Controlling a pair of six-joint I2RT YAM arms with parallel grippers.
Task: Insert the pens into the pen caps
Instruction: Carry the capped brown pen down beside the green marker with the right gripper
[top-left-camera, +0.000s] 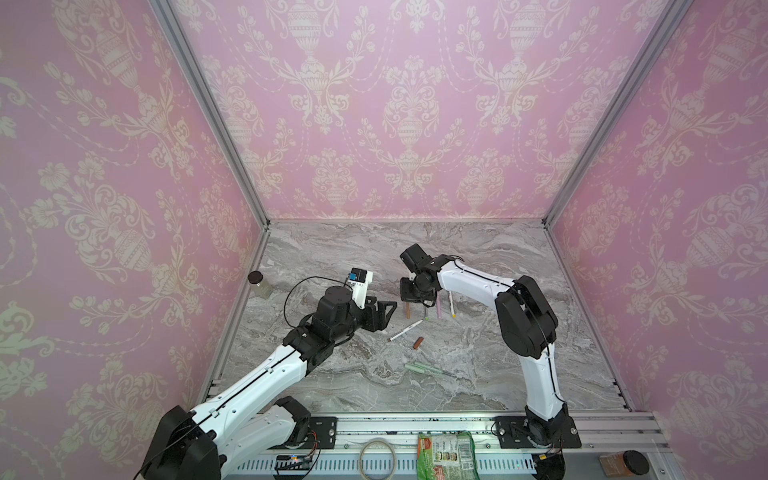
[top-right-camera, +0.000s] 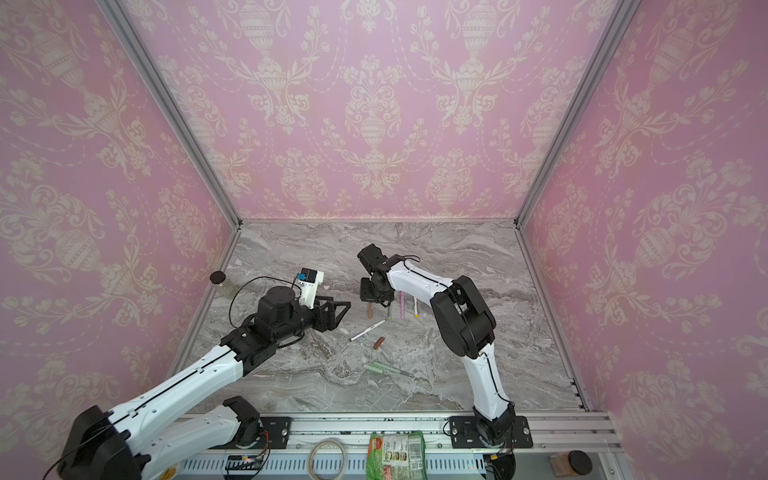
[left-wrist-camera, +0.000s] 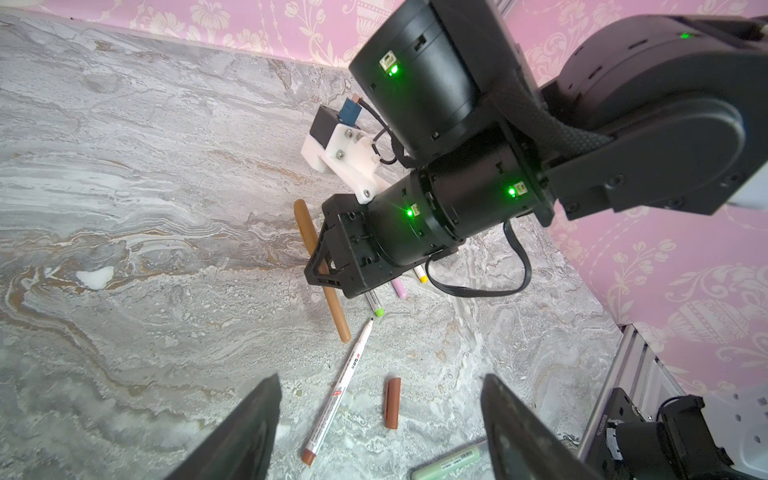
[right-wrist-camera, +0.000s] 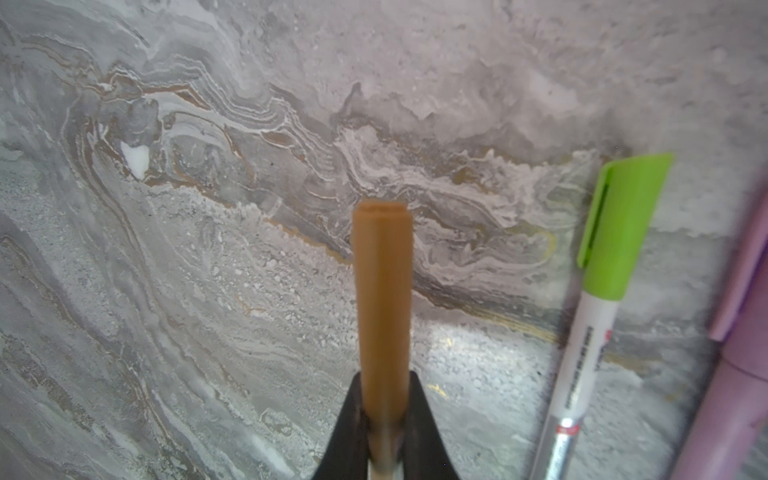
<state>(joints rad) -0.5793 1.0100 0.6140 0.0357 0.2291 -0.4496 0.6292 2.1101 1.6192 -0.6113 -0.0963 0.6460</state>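
My right gripper (top-left-camera: 409, 301) (right-wrist-camera: 384, 395) is shut on a tan-brown pen (top-left-camera: 408, 311) (left-wrist-camera: 337, 316) (right-wrist-camera: 382, 291) low over the marble table; I cannot tell whether the pen touches it. Beside it lie a green-capped pen (right-wrist-camera: 615, 232) (top-left-camera: 425, 314), a pink pen (top-left-camera: 439, 308) and a yellow-ended pen (top-left-camera: 451, 308). My left gripper (top-left-camera: 390, 309) (left-wrist-camera: 381, 378) hangs open and empty. In front of it lie an uncapped white pen with a brown end (left-wrist-camera: 338, 392) (top-left-camera: 405, 331) and a loose brown pen cap (left-wrist-camera: 392, 403) (top-left-camera: 418, 342). Sage-green pens (top-left-camera: 428, 369) (top-right-camera: 386, 369) lie nearer the front.
A small jar with a black lid (top-left-camera: 258, 282) stands by the left wall. On the front rail are a tape roll (top-left-camera: 377, 457), a green packet (top-left-camera: 446, 455) and a brown jar (top-left-camera: 623, 463). Pink walls close in three sides.
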